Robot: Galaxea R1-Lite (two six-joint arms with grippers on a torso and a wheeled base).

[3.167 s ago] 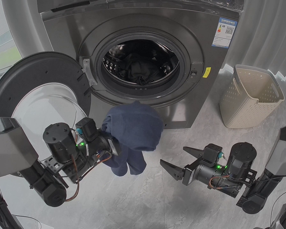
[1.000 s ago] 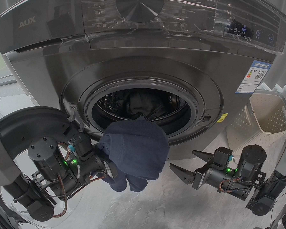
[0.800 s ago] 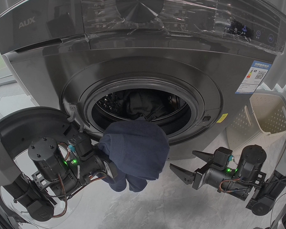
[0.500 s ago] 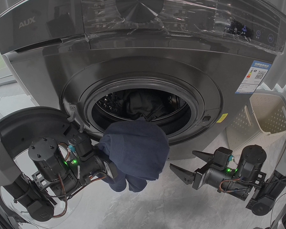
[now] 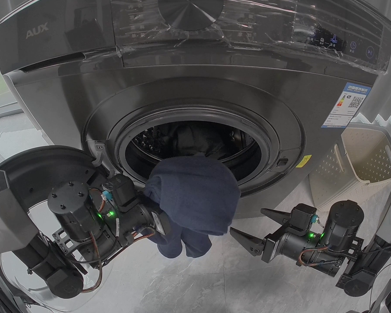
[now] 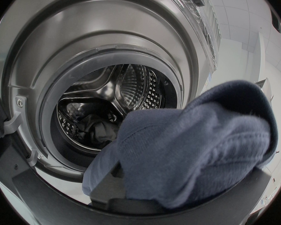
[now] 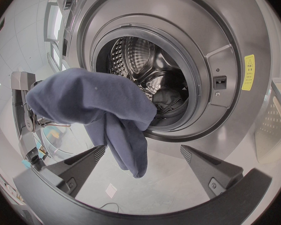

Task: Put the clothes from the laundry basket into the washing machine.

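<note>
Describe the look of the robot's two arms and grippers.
The left arm and right arm match: grey boxy upper links, black cylindrical motor housings, green lights, teal connectors, thin brown cables. The right gripper has two black tapering fingers with textured inner pads.

The cloth (image 5: 193, 192) lies over the front of the left gripper (image 5: 173, 217), so its grip is hidden in the head view; the left wrist view shows the cloth held in the gripper. The cloth also covers the lower rim of the drum opening and part of the dark clothes (image 5: 191, 138) inside. How many pieces these are, I cannot tell. The basket (image 5: 369, 153) is cut by the right edge. The left arm (image 5: 74, 222) hides part of the door (image 5: 39, 170), which the left edge cuts.
</note>
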